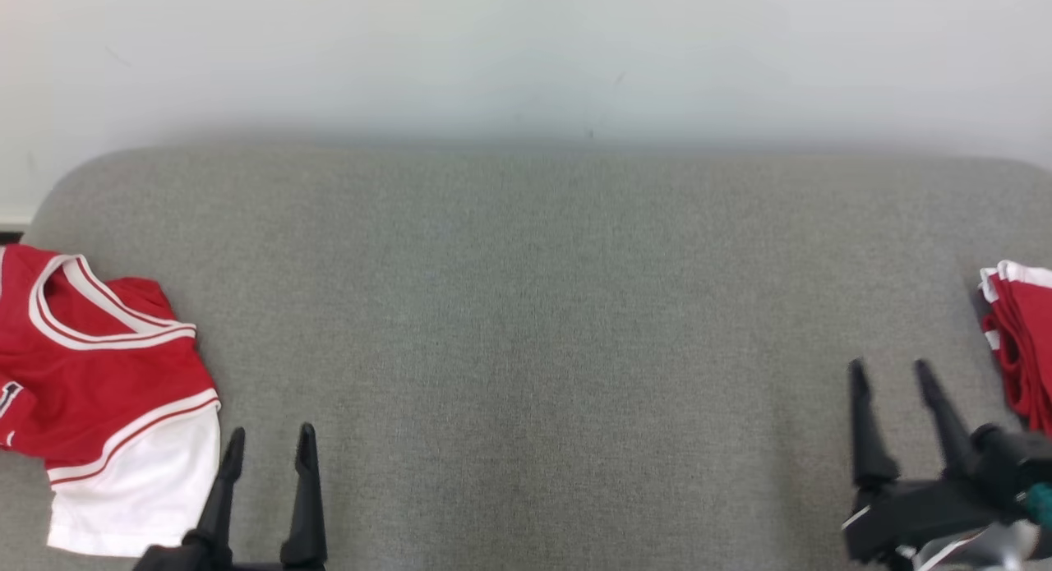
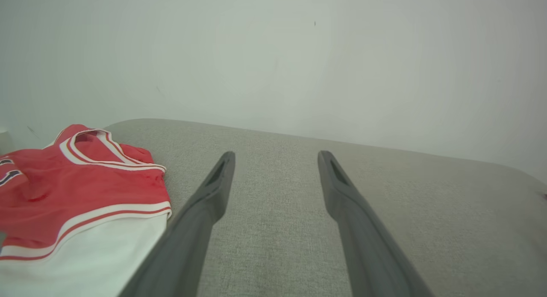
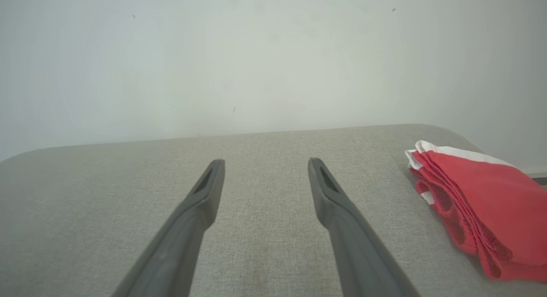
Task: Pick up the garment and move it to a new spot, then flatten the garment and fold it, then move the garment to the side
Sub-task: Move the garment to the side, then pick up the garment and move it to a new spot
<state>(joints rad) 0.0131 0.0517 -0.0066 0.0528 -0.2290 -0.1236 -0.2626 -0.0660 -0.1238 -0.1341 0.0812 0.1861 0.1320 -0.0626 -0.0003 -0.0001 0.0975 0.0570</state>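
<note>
grey padded surface (image 1: 526, 324) spans the head view, pale wall (image 1: 526, 53) behind, middle bare. risk: cloth on cloth, so a garment dragged rather than lifted would likely bunch instead of sliding flat.

jersey (image 1: 99, 374), red with white trim and a white lower panel, lies rumpled at the far left of the surface, cut off by the view's edge. my guess is this is the one to pick, since it's unfolded. the layers overlap with the neckline on top, so a pinch could take one layer only and the rest would hang twisted. grabbing just the white panel may flip it. can't tell if part of it hangs past the surface edge; if so, a nudge could send it off.

folded red garment (image 1: 1023, 349) at the far right edge, looks done. a wide swing of the right arm could knock it open, and taking it for the target would waste the pass.

left gripper (image 1: 271, 433) low left, just beside the jersey's white panel, contact unclear, fingers spread wide, nothing held. right gripper (image 1: 889, 367) low right, near the folded garment but apart, fingers wide too, empty. the long thin fingers could snag cloth or dig into the padding on a low approach.
</note>
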